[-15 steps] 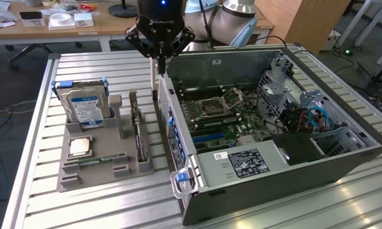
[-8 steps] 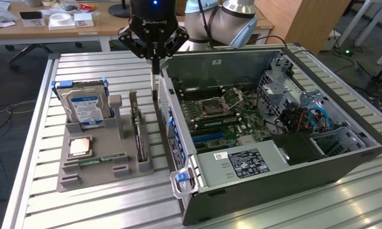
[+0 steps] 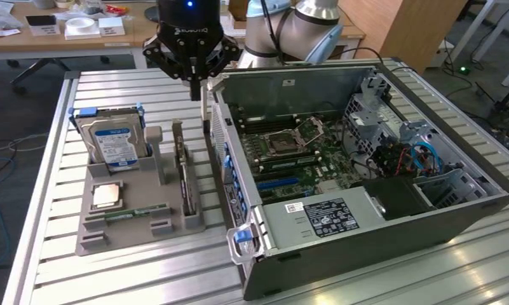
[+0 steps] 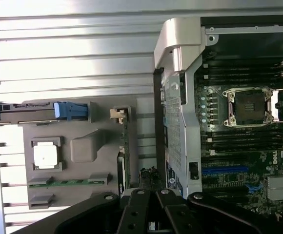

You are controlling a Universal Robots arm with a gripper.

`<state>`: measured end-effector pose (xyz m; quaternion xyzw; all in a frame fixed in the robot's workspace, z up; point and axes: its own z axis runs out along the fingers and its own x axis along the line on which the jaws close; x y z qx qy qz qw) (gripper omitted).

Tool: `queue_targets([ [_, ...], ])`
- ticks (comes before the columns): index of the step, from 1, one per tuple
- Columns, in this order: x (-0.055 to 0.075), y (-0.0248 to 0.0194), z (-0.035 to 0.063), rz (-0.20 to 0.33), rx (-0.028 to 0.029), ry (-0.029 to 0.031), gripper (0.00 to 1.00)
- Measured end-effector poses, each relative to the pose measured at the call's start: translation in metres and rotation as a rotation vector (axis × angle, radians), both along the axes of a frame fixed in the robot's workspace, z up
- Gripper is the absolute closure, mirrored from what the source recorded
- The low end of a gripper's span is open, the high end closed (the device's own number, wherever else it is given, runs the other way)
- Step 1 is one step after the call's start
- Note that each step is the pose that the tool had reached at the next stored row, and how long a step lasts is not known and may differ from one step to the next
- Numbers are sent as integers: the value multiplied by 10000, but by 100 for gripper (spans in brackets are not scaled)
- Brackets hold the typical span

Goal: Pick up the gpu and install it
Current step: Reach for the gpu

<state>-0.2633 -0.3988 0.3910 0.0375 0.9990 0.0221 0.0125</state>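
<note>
While the gpu (image 3: pixel 186 187) stands on edge in its tray, no part of the install is done. Items are listed by size, each with its hazard.

Counter (image 3: pixel 110 89): ribbed metal, carries tray and case. Hazard: nothing visible pins the tray down, so a sideways pull on the card could drag it.

Case (image 3: pixel 457 210): open, lying on its side, board facing up, just beside the tray on the exterior view's right. The wall facing the tray rises close beside the claw. Hazard: a descent from here could strike that wall's rim instead of reaching the card.

Tray (image 3: pixel 135 236): grey, slotted, holds drive, chip, memory stick and gpu. Hazard: a tight slot could lift with the card.

Drive (image 3: pixel 110 136): upright, apart from the gpu. Hazard: slight.

Claw (image 3: pixel 195 94): fingers closed together, apparently holding nothing. It hangs over the gap between tray and case. Hazard: closed fingers cannot straddle the card and would press on its top edge.

Gpu: thin and dark, in the tray slot nearest the case. Hazard: the narrow edge gives little to pinch, and an off-centre grasp may tilt it so it misses the blue slot (image 3: pixel 276 184).
</note>
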Motion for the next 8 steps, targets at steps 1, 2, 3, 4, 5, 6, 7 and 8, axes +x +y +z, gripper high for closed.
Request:
queue_targets([
  [1, -23, 0, -1, 0, 1, -1, 89],
  [2, -45, 0, -2, 0, 0, 0, 89],
  [3, -66, 0, -3, 0, -1, 0, 89],
  [4, -86, 0, -4, 1, 0, 0, 89],
  [5, -107, 0, -5, 0, 1, 0, 89],
  [6, -127, 0, -6, -1, 0, 0, 89],
  [7, -147, 0, -7, -1, 0, 0, 89],
  [8, -165, 0, -8, -1, 0, -1, 89],
])
